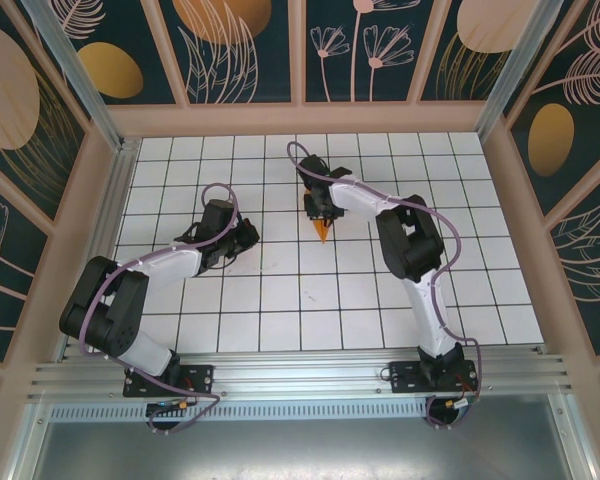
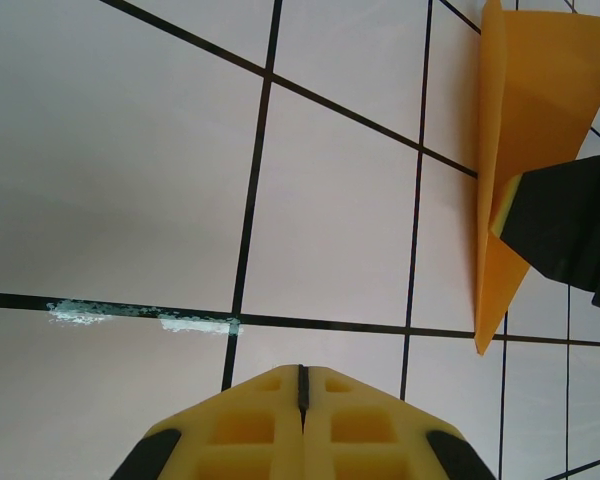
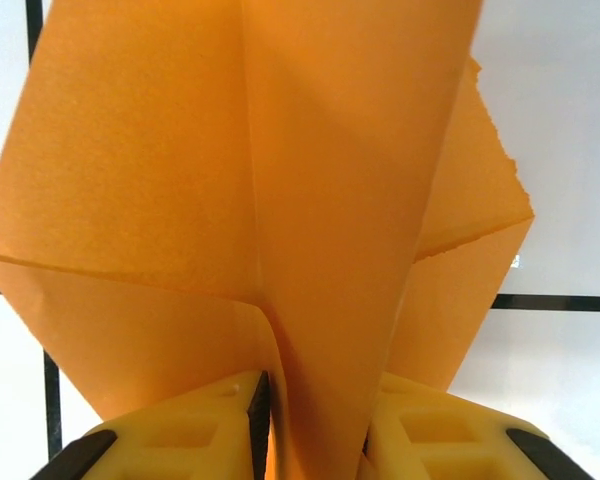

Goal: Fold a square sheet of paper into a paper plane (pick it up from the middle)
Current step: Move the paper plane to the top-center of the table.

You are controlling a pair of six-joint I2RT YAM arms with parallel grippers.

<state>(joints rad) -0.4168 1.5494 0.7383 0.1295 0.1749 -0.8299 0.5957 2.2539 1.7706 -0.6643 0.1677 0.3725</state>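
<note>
Walls (image 1: 230,50): dark panels printed with leaves and flowers, set in pale frames, on three sides.

Table (image 1: 280,320): white tiles with black grid lines. A metal rail (image 1: 300,375) runs along the near edge, where both bases are bolted.

Left arm (image 1: 130,300): folded back on itself at the left side, forearm reaching toward mid-table.

Right arm (image 1: 415,260): stretched from its base up and leftward to the back-centre tiles.

Plane (image 1: 323,228): orange, narrow, pointed. It is at the back-centre of the table, at the end of the right arm, tip toward the near edge. From the left wrist it is a long dart at the right side of the view, one wing spread wide, well apart from the left gripper. From the right wrist the creased layers fan upward, and a central fold runs down into the gap between the fingers.

Right gripper (image 3: 315,435): yellow fingers (image 3: 180,435) stand a little apart. The plane's fold sits between them and fills the gap, loose rather than squeezed flat.

Left gripper (image 2: 302,390): fingers pressed together, seam closed, nothing between them. It is over bare tile, left of the plane.

Scuff (image 2: 140,314): whitish flaky patch on a grid line, just ahead of the left gripper.
</note>
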